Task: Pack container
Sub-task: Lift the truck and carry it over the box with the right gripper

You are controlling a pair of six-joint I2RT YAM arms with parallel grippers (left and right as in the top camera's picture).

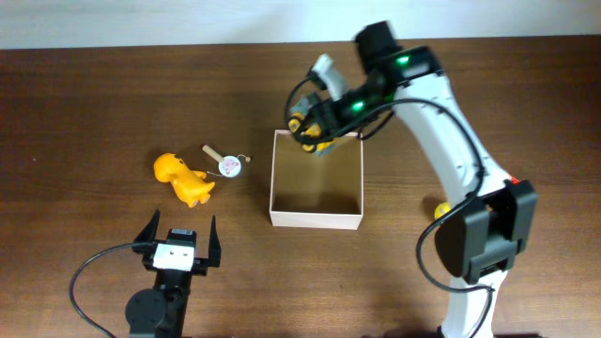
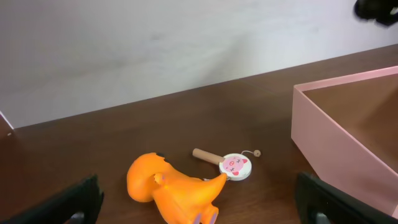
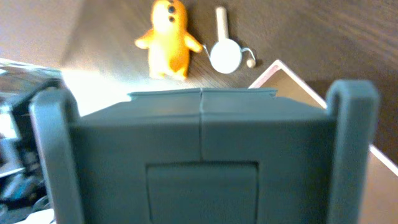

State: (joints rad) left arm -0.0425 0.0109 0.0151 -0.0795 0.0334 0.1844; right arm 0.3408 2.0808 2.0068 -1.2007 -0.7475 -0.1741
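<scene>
The container (image 1: 316, 221) stands at mid-table, a square shallow box with white walls and a tan inside; the left wrist view shows its wall (image 2: 323, 134) and the right wrist view a corner (image 3: 280, 74). My right gripper (image 1: 310, 122) hangs over the container's far rim, shut on a grey-blue boxy toy (image 3: 202, 124) with yellow parts (image 1: 319, 143). That toy fills most of the right wrist view between the fingers (image 3: 351, 112). My left gripper (image 1: 178, 239) is open near the front left edge, and nothing is between its fingers (image 2: 81, 199).
An orange dinosaur toy (image 1: 183, 178) (image 2: 174, 193) (image 3: 168, 37) lies left of the container. Beside it lies a small round white rattle with a wooden handle (image 1: 225, 161) (image 2: 233, 166) (image 3: 225, 53). A small yellow object (image 1: 441, 208) peeks out by the right arm's base.
</scene>
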